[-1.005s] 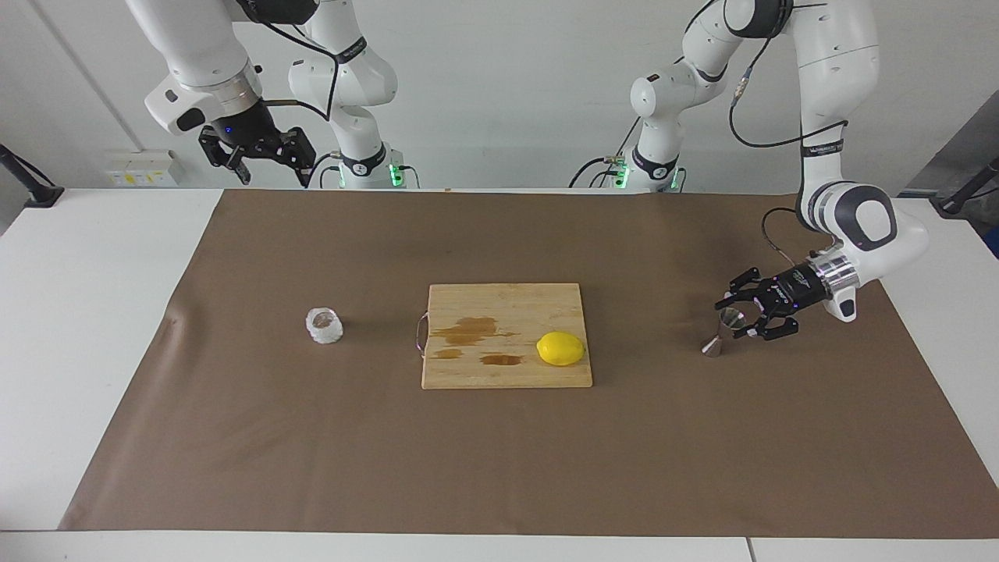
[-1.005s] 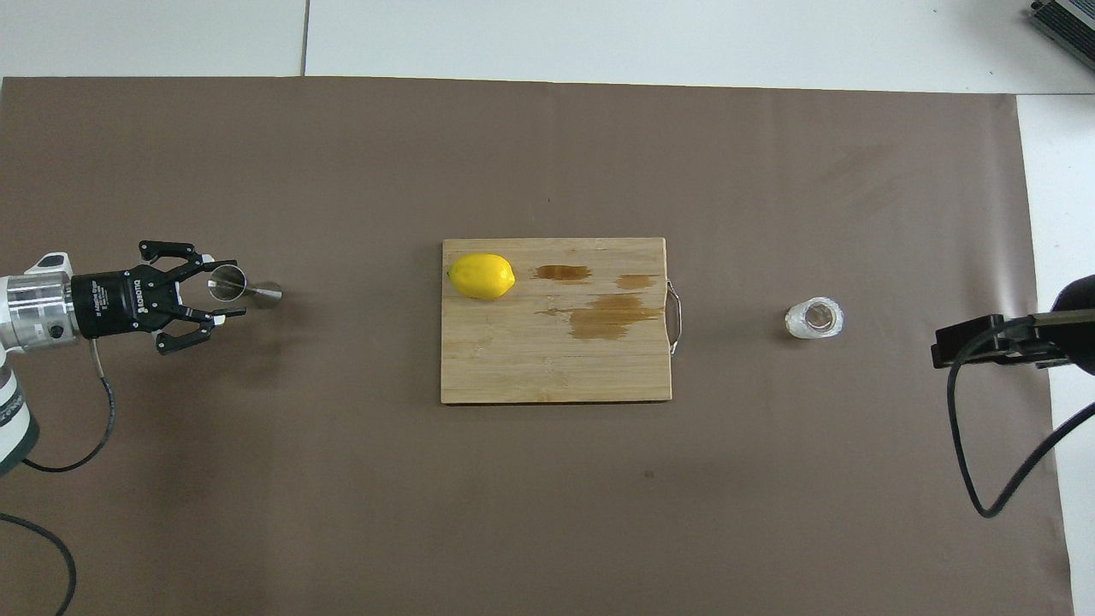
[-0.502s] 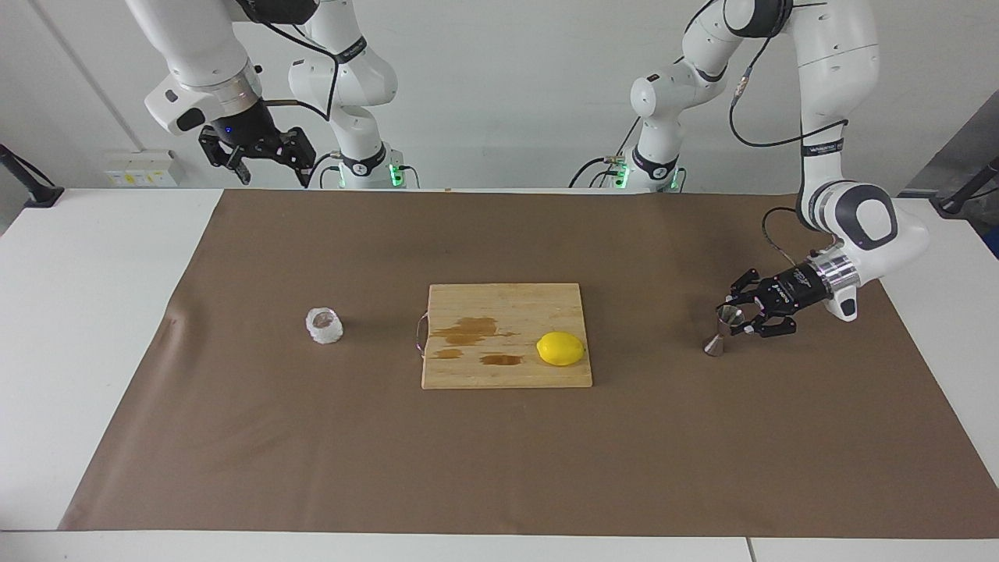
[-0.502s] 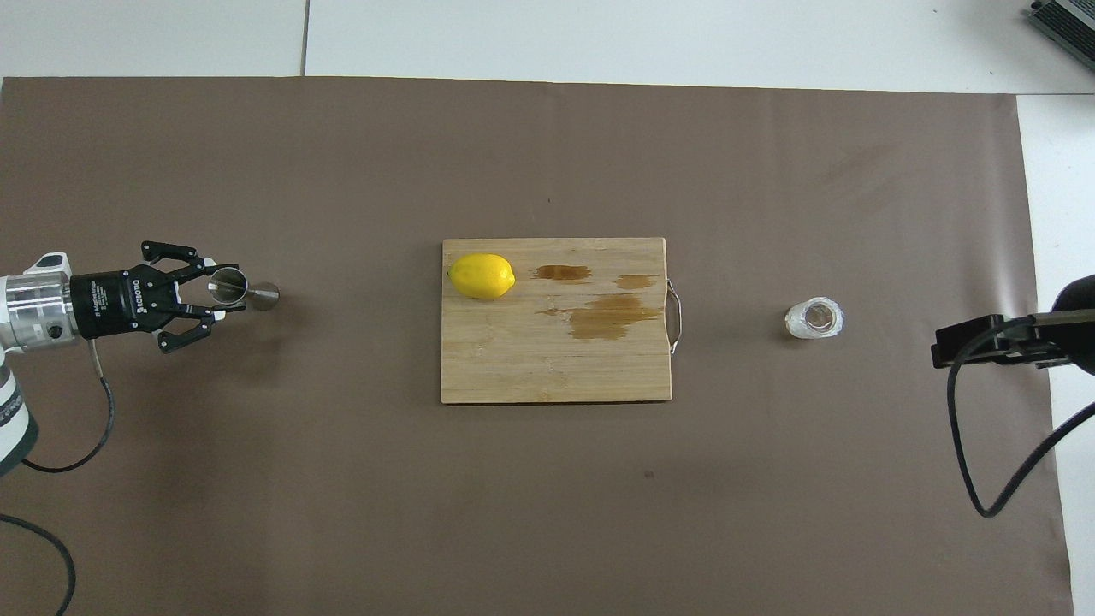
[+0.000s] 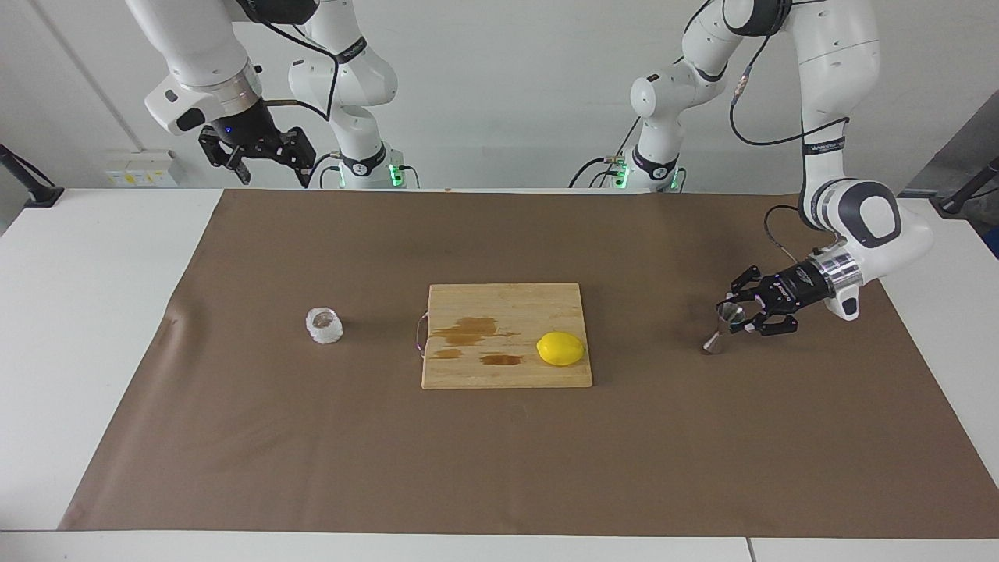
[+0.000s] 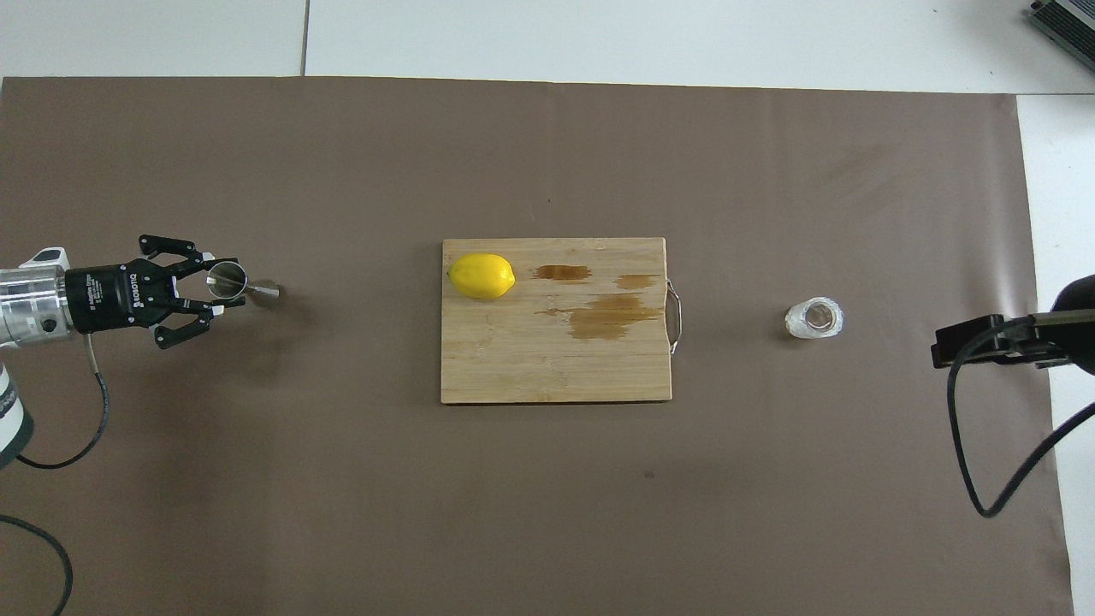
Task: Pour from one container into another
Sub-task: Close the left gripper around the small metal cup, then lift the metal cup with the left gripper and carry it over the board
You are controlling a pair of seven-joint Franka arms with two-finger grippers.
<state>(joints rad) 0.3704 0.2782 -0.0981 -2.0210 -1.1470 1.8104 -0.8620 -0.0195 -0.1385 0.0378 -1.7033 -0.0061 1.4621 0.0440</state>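
Observation:
A small steel jigger stands on the brown mat at the left arm's end of the table, leaning slightly. My left gripper comes in low from the side and is shut on the jigger's upper cone. I cannot tell whether its foot still touches the mat. The squat whitish clear cup stands alone toward the right arm's end. My right gripper waits open and empty, high above the right arm's end of the mat.
A wooden cutting board with dark wet stains lies mid-table between the cup and the jigger. A yellow lemon rests on the board's jigger-side end. The brown mat covers most of the white table.
The left gripper's fingers closed onto the jigger's upper cone. The gripper then rose a little. The right arm, cup and lemon stayed put.

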